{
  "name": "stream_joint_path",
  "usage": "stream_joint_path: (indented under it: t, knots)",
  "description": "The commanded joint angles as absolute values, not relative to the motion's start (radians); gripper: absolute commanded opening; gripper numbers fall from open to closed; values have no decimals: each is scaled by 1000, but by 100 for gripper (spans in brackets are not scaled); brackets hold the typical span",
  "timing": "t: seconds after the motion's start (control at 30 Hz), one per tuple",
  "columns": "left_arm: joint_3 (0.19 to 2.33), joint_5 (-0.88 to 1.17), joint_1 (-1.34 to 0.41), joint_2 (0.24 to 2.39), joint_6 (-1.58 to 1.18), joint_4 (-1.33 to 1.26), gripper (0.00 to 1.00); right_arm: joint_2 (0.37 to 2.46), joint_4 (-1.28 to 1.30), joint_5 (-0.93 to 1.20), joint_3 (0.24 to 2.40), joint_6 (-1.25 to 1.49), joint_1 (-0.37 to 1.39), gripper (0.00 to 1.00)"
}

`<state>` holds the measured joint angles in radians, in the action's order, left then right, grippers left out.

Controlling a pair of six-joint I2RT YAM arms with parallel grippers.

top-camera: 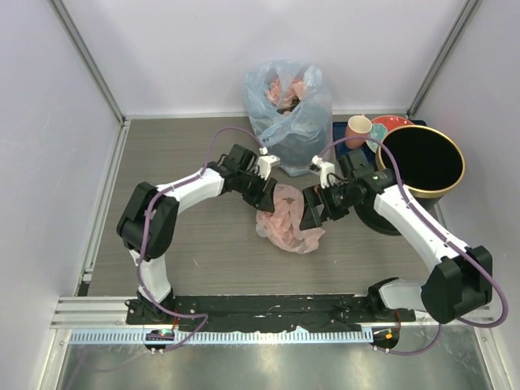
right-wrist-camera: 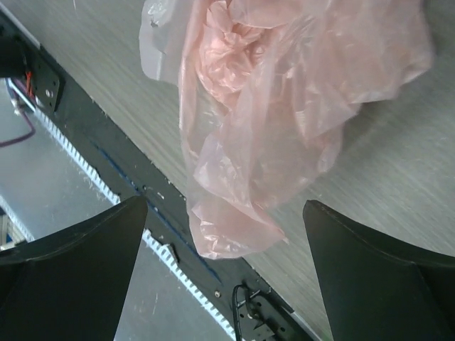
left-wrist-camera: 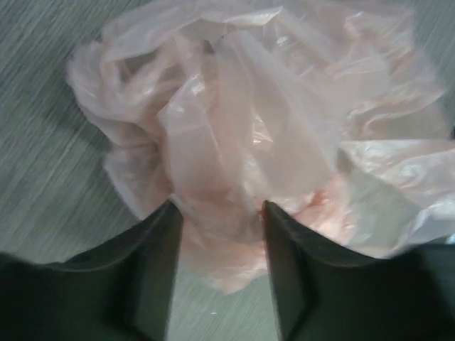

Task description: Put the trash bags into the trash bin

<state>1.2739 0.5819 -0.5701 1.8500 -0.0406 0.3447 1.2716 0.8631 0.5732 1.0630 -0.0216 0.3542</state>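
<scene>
The trash bag point(top-camera: 288, 223) is a thin, translucent pale-pink film, heavily crinkled and bunched into a loose wad. It is located mid-counter point(top-camera: 195, 260), between the two arms and well apart from the trash bin point(top-camera: 462, 166). The bin is round and black with a gold hoop rim and stands at the right rear. The left pincer point(left-wrist-camera: 219, 206) has its fingers drawn in on a gathered fold at the bag's rear edge. The right pincer point(right-wrist-camera: 225, 204) is spread wide, just beside the bag's right side, gripping nothing.
</scene>
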Motion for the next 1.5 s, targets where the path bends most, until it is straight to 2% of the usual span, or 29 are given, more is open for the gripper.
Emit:
stream_joint_path:
  t: [0.0,0.03,0.07,0.13,0.2,0.23,0.33,0.53,0.63,0.7,0.77,0.8,0.83,0.9,0.93,1.0,1.03,1.07,1.2,1.3,1.33,1.43,1.47]
  knots:
    - [1324,540,-561,1835,-45,363,39,1311,891,597,1058,-15,425,100]
    - [1318,546,-555,1807,-51,364,30,1346,897,580,1057,-17,431,100]
    - [1312,564,-545,1792,-64,362,9,1367,905,575,1058,-24,434,100]
    - [1286,601,-523,1749,-89,368,0,1405,887,546,1057,-12,436,99]
    - [1258,626,-517,1668,-89,383,0,1423,870,514,1061,-8,434,76]
    - [1221,627,-517,1640,-92,385,0,1436,858,490,1069,-14,436,39]
    - [1155,618,-505,1528,-113,406,0,1433,842,466,1141,-23,422,1]
    - [1228,621,-380,1414,-115,540,0,1442,822,598,1434,-12,310,1]
    - [1398,582,-380,1365,-5,656,0,1459,773,684,1630,38,285,1]
    - [1590,479,-380,1309,60,706,0,1431,683,765,1756,146,284,1]
    - [1577,424,-380,1250,22,688,0,1362,574,744,1679,181,302,1]
    - [1380,426,-394,1221,8,648,0,1356,596,692,1643,158,326,1]
    - [1297,388,-429,1230,53,638,0,1374,677,610,1600,87,359,1]
    - [1183,339,-546,1355,196,895,0,1416,731,559,1442,48,362,1]
    - [1175,354,-552,1517,248,1051,0,1454,786,542,1409,5,361,1]
    - [1149,440,-474,1581,248,1091,0,1460,816,538,1362,6,359,1]
    - [1113,595,-424,1572,245,1048,0,1453,813,563,1355,3,357,1]
    - [1111,638,-331,1524,235,1014,0,1421,807,574,1344,5,357,1]
    - [1118,698,-247,1385,233,855,0,1373,773,577,1319,5,357,1]
    - [1080,732,-245,1316,209,756,7,1374,770,600,1304,5,357,1]
    - [1074,735,-245,1309,201,740,13,1376,770,613,1302,6,357,1]
    - [1072,718,-245,1292,224,765,21,1359,747,670,1279,29,357,1]
    - [1068,703,-245,1284,227,767,27,1352,739,678,1261,32,359,1]
